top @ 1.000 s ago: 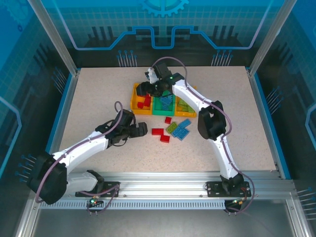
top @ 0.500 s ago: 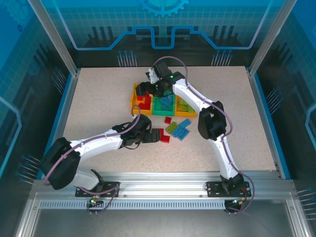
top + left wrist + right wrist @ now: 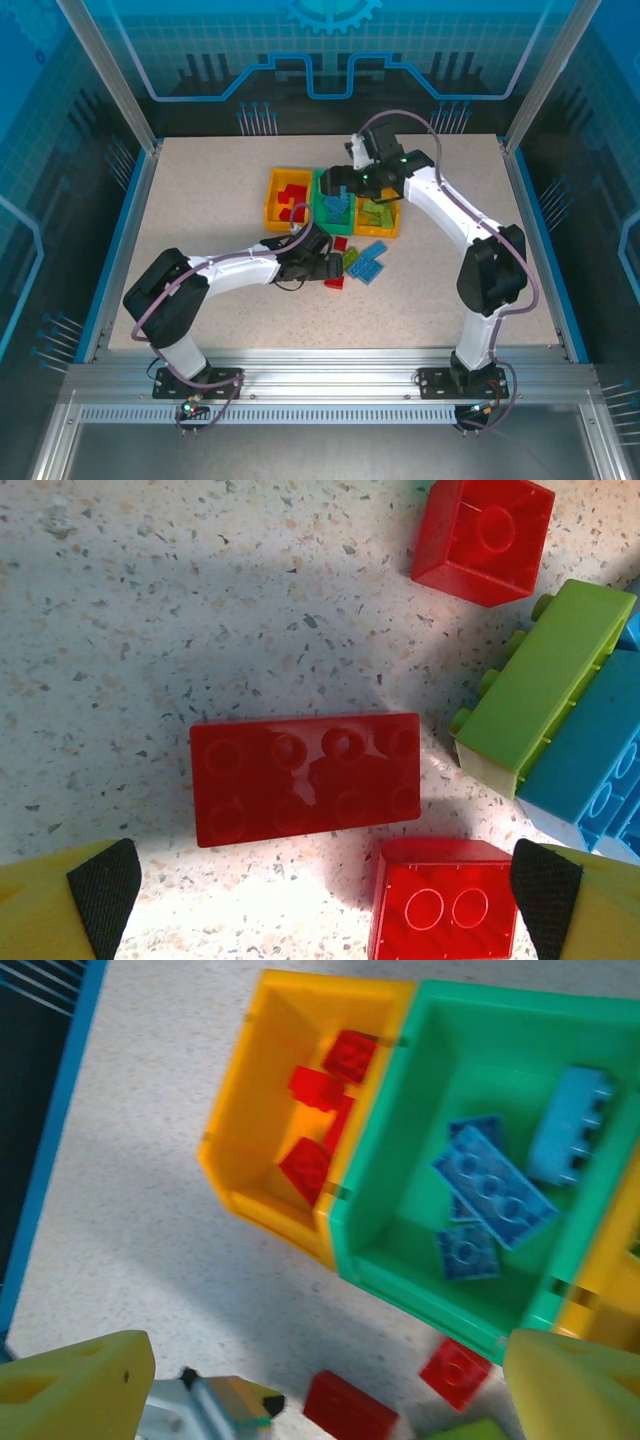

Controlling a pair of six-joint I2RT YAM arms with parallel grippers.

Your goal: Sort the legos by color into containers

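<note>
Quick progress check on the lego sorting: I'd say I'm well past halfway. The left yellow-orange bin (image 3: 245, 1100) has a handful of red bricks (image 3: 318, 1088) in it. The green bin (image 3: 470, 1020) in the middle holds the blue bricks (image 3: 492, 1185). From above, the right yellow-orange bin (image 3: 385, 232) looks like it's got the light green ones.

What's left is a small bunch on the desk (image 3: 200, 180), just on the near side of the bins:
- a long red brick (image 3: 305, 777)
- a small red brick (image 3: 482, 538)
- a second small red one (image 3: 445, 908)
- one light green brick (image 3: 540, 685)
- a blue brick (image 3: 590, 755) lying right against the green one

My left end effector (image 3: 325, 885) is spread wide and empty, low over the reds. Its pads (image 3: 105, 885) sit out to either side, so my guess is a red goes next. My right end effector (image 3: 330, 1380) is released too, with nothing between the fingers, hanging above the bins.

Stuff I can't make out:
- **Greens in the right bin:** the bin is cut off at the edge of my right wrist view and partly under my right arm from above, so no count there.
- **Loose blues:** they run off the edge of the left wrist view, so it could be one or a few.
- **Reds from overhead:** my left arm covers most of them in that view.
- **Right wrist view:** it's a bit smeary, so don't trust me on exact brick counts in the bins.
</note>
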